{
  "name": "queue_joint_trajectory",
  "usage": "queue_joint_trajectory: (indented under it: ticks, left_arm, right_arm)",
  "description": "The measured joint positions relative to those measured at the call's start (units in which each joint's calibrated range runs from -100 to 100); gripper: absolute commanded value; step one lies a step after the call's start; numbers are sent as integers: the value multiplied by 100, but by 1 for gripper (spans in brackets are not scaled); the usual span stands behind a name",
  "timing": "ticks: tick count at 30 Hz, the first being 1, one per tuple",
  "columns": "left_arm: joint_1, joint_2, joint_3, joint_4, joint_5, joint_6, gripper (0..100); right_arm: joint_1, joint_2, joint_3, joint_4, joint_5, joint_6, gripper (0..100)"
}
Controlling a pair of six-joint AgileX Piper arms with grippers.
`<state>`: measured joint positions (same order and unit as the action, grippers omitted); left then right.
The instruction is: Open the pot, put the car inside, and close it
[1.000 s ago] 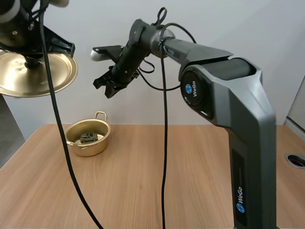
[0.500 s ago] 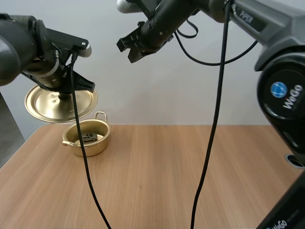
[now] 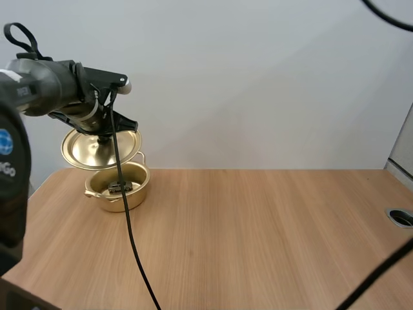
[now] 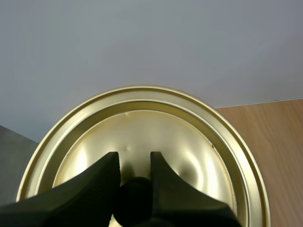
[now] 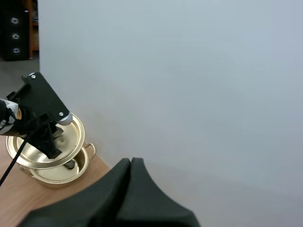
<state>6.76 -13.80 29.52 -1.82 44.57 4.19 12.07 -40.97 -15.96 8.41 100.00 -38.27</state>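
A small brass pot [image 3: 133, 194] stands at the back left of the wooden table, with a little dark toy car [image 3: 119, 187] lying inside it. My left gripper [image 3: 103, 137] holds the brass lid [image 3: 97, 149] by its black knob, tilted, just above the pot's rear rim. From the left wrist, the two fingers pinch the knob [image 4: 135, 201] of the lid [image 4: 142, 137], with the gripper [image 4: 134, 161] shut on it. The right gripper [image 5: 130, 163] is high in the air, its fingers together as one wedge, pointing at the back wall, with the lid [image 5: 45, 149] and pot [image 5: 64, 175] off to the left.
The wooden table [image 3: 258, 232] stretches wide to the right of the pot. A round cable hole [image 3: 401, 217] sits at its right edge, and a grey cabinet [image 3: 403, 145] stands beyond that edge.
My left arm has brought the lid down and to the right, from high at the left to just over the pot. The right arm has risen out of the high view.
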Motion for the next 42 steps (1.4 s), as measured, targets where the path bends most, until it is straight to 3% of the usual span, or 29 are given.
queue_joint_trajectory:
  ticks: [6, 16, 25, 42]
  left_arm:
    - [0, 640, 0, 0, -566, 90, 0]
    - [-8, 1381, 10, 0, -1338, 219, 0]
    - [-135, 1545, -130, -113, -1105, 219, 0]
    - [-142, 2114, -290, -46, -919, 251, 0]
  right_arm:
    - [0, -464, 0, -442, 0, 457, 0]
    - [-38, -588, 0, -875, -6, 457, 0]
    - [-201, -588, 0, -798, -6, 478, 0]
    - [-201, -768, 0, -794, -6, 567, 0]
